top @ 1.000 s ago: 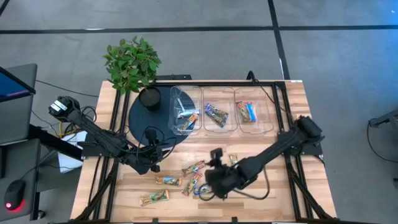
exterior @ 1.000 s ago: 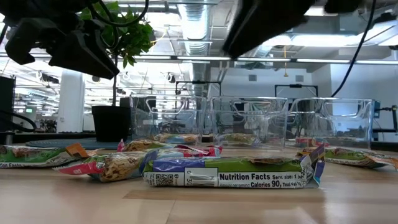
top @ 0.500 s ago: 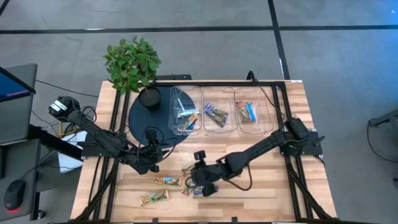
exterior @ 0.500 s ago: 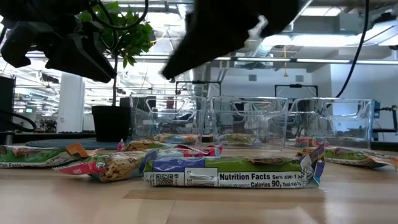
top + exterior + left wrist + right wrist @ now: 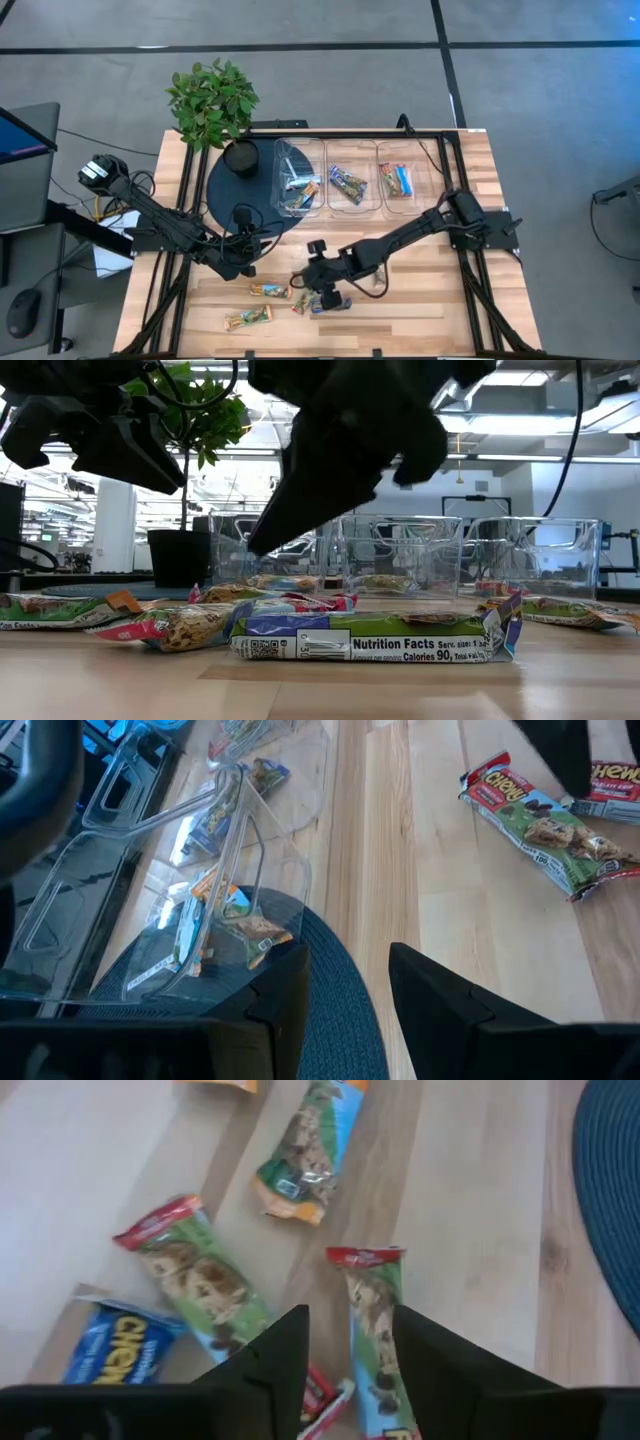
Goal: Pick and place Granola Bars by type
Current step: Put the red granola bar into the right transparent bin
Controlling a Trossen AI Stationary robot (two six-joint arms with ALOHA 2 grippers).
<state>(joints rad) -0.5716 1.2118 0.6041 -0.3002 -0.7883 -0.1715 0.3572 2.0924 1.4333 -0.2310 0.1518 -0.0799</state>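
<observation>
From above, you had three clear bins (image 5: 351, 190) at the far side of the desk (image 5: 470, 300), each already holding a few Granola Bars (image 5: 347, 184); several more lay loose near the front, so the sorting looked roughly half done. At desk height, loose bars lay in front of the bins. Past your left gripper (image 5: 345, 985), parked by the dark mat (image 5: 225, 190), the jaws stood apart and empty. Your right gripper (image 5: 350, 1342) hovered over a red-ended bar (image 5: 372, 1312), jaws apart.
</observation>
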